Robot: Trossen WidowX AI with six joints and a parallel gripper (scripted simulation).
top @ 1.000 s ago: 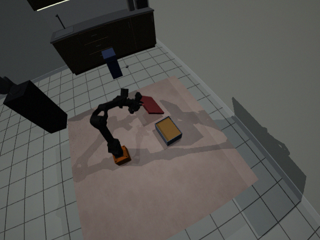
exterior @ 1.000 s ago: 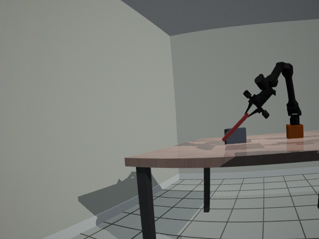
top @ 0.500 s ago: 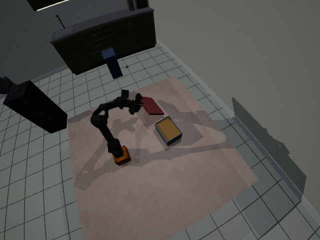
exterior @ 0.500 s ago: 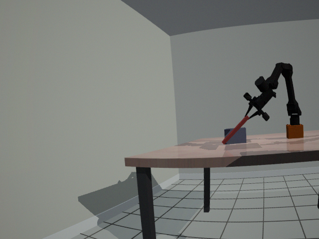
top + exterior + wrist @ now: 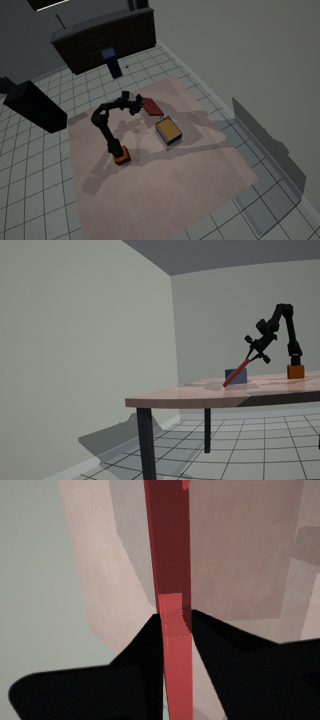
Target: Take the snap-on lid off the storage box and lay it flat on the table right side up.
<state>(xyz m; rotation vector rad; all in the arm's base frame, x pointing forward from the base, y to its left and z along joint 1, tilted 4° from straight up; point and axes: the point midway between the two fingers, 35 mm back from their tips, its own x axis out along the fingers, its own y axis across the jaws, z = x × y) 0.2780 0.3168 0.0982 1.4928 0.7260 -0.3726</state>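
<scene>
My gripper (image 5: pixel 142 104) (image 5: pixel 248 359) (image 5: pixel 174 618) is shut on one edge of the red lid (image 5: pixel 153 106) (image 5: pixel 235 373) (image 5: pixel 171 540). The lid is off the box and slopes steeply down and away from the fingers. Its far edge is low, close to the table (image 5: pixel 155 186) (image 5: pixel 160 395); I cannot tell whether it touches. The blue storage box (image 5: pixel 174 139) (image 5: pixel 241 377) stands open and upright on the table, with a yellow-orange inside or filling showing in the top view. The lid is beside the box, apart from it in the top view.
The arm's orange base (image 5: pixel 122 158) (image 5: pixel 295 372) stands on the table. The lid is near the table's edge on the side away from the box. A dark cabinet (image 5: pixel 34 108) and a blue pedestal (image 5: pixel 113 67) stand beyond the table.
</scene>
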